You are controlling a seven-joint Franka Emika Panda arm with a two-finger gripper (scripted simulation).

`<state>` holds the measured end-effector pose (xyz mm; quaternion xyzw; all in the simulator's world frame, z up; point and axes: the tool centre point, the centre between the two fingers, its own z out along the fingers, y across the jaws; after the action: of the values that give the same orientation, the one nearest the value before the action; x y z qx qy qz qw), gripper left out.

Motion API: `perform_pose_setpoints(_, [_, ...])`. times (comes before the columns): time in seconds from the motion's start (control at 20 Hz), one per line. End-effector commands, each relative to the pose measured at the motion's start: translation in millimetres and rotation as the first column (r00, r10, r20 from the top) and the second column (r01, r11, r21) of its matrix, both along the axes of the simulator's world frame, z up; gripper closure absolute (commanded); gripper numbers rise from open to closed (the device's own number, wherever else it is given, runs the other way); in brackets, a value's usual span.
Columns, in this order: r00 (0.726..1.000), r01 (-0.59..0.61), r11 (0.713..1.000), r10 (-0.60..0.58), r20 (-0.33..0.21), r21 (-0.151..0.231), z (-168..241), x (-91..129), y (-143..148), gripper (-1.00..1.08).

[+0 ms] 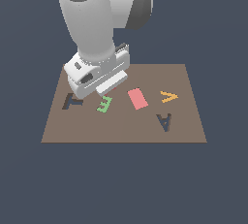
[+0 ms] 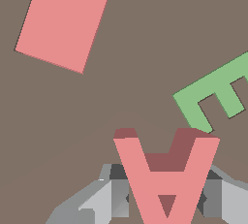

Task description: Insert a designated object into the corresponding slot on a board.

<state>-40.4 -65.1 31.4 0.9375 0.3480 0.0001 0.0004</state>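
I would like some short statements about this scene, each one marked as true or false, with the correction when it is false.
1. The end effector holds the salmon-red A block. True.
2. The A-shaped slot already has a block in it. False: it shows as a dark, unfilled recess.
3. The green E block lies on the board between the T-shaped recess and the salmon-red rectangle. True.
4. The orange V-shaped block sits inside the T-shaped recess. False: it lies toward the exterior view's right, just above the A-shaped slot.
5. The salmon-red rectangle is gripped by the end effector. False: it lies free on the board.
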Motion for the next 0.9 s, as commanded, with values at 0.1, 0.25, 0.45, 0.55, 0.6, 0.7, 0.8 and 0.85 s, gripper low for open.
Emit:
perform_pose_setpoints(0.1, [0.990, -0.141, 0.990, 0.141, 0.001, 0.000, 0.8, 17.2, -4.2, 1.08])
perform_pose_setpoints(0.25, [0.968, -0.252, 0.968, 0.252, 0.001, -0.001, 1.3, 31.4, -5.6, 1.08])
perform_pose_setpoints(0.45, [0.912, -0.409, 0.912, 0.409, 0.001, -0.001, 2.1, 52.4, -4.7, 1.08])
perform_pose_setpoints(0.55, [0.875, -0.485, 0.875, 0.485, 0.001, -0.001, 2.5, 62.9, -2.9, 1.08])
perform_pose_setpoints(0.6, [0.853, -0.522, 0.853, 0.522, 0.001, -0.001, 2.7, 68.1, -1.6, 1.08])
perform_pose_setpoints(0.7, [0.805, -0.593, 0.805, 0.593, 0.001, -0.001, 3.1, 78.5, 1.7, 1.08])
perform_pose_setpoints(0.8, [0.751, -0.660, 0.751, 0.660, 0.001, -0.002, 3.4, 88.5, 5.9, 1.08])
perform_pose_setpoints(0.85, [0.722, -0.692, 0.722, 0.692, 0.001, -0.002, 3.6, 93.4, 8.3, 1.08])
